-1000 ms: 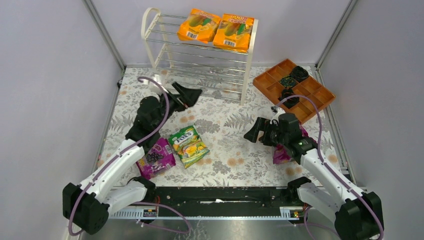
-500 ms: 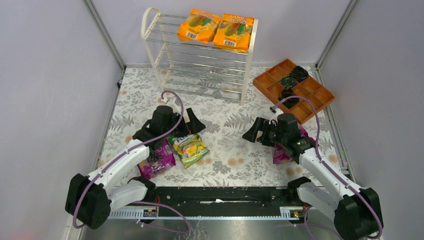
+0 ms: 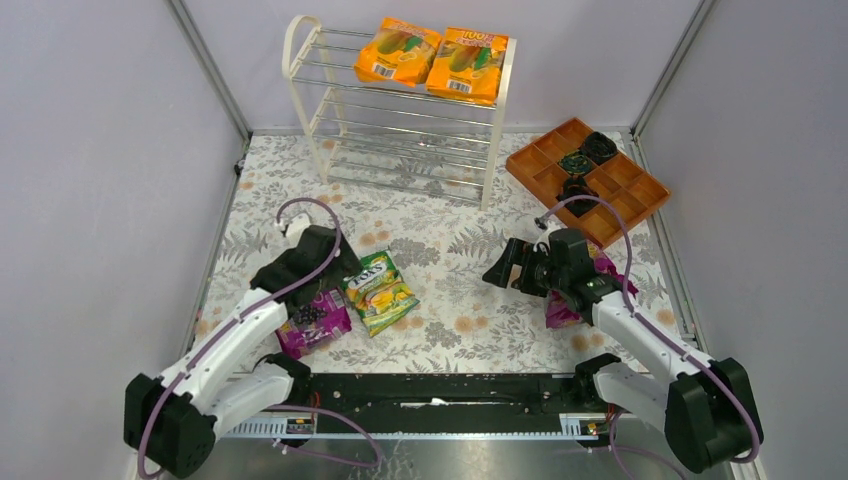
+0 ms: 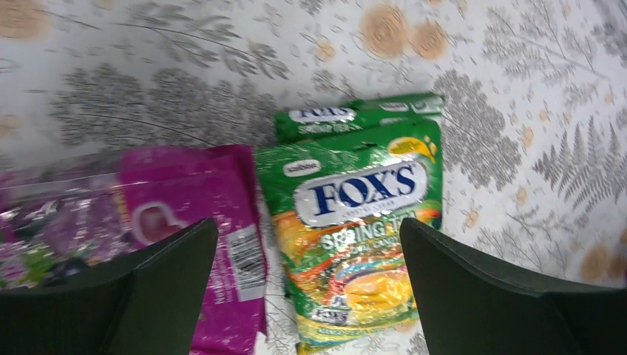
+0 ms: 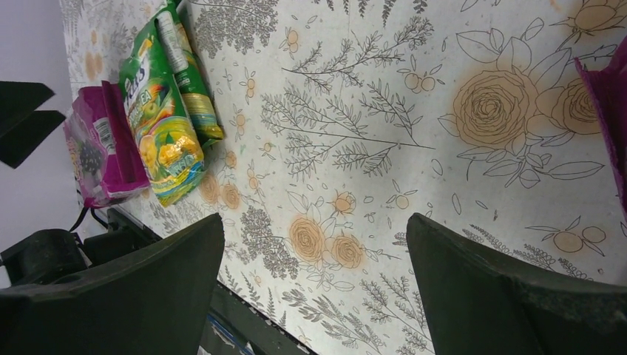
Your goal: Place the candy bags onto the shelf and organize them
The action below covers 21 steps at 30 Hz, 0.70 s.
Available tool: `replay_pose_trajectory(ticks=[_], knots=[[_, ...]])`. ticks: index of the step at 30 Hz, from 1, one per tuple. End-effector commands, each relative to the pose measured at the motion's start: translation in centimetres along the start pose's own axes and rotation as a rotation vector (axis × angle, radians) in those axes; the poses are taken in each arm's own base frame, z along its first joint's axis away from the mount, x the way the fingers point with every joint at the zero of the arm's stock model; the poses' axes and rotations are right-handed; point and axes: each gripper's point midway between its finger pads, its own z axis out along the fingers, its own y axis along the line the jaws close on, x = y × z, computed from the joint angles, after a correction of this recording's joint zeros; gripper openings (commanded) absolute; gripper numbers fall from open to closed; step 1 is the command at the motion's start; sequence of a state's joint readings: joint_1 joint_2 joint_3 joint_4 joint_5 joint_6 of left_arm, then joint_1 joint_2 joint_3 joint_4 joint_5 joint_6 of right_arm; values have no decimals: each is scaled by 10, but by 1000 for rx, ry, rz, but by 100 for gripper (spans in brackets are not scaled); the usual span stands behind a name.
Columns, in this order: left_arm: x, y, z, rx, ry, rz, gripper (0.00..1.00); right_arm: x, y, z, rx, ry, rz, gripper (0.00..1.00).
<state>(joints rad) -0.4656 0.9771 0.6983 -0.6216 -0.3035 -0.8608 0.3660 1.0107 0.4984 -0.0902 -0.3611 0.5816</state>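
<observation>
Two orange candy bags (image 3: pixel 398 50) (image 3: pixel 467 62) lie side by side on the top tier of the white shelf (image 3: pixel 310 130). On the floral mat a green candy bag (image 3: pixel 378 290) (image 4: pixel 355 222) rests on a second green one (image 4: pixel 358 115), with a purple bag (image 3: pixel 312 318) (image 4: pixel 185 214) at its left. My left gripper (image 3: pixel 335 275) (image 4: pixel 307 222) hovers open over the green and purple bags, touching neither. Another purple bag (image 3: pixel 560 310) (image 5: pixel 610 96) lies partly under my right arm. My right gripper (image 3: pixel 505 265) (image 5: pixel 314 218) stands open and empty above the bare mat.
An orange compartmented tray (image 3: pixel 630 190) with black round objects (image 3: pixel 598 146) sits at the back right. The shelf's lower two tiers show only chrome rods. Grey walls close in both sides, and a black rail (image 3: pixel 440 390) runs along the near edge.
My left arm has swung back from near the shelf's foot toward me and now hangs over the green and purple bags. The right arm has barely moved. Both grippers stayed open.
</observation>
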Motion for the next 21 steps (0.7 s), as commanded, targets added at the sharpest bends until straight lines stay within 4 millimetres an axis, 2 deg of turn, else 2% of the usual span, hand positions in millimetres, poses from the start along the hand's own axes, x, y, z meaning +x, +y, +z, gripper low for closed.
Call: replay_pose_trajectory(ticks=[1, 3, 5, 6, 10, 13, 14, 17, 18, 21], knots=[[-21, 34, -13, -158, -118, -30, 96, -2, 8, 7, -47, -3, -16, 100], [-17, 38, -12, -194, -89, -20, 91, -1, 9, 8, -50, 3, -18, 100], [-8, 37, -8, -208, -35, -5, 75, 2, 6, 9, -43, 9, -15, 100], [-1, 36, -5, -207, -2, 2, 72, 2, 5, 10, -40, 11, -11, 100], [14, 33, 2, -213, 53, 11, 69, -1, 10, 14, -66, -3, -16, 100], [14, 14, 0, -128, 55, 39, 66, 3, 16, 19, -85, 12, -19, 100], [14, 8, -1, -100, 52, 46, 66, 7, 21, 24, -92, 28, -20, 100], [21, -16, 1, 30, 82, 82, 72, 21, 51, 44, -169, 85, -39, 100], [24, -21, 2, 54, 95, 88, 75, 31, 65, 53, -202, 121, -52, 100], [26, -32, 2, 94, 119, 93, 79, 45, 94, 77, -282, 184, -24, 100]])
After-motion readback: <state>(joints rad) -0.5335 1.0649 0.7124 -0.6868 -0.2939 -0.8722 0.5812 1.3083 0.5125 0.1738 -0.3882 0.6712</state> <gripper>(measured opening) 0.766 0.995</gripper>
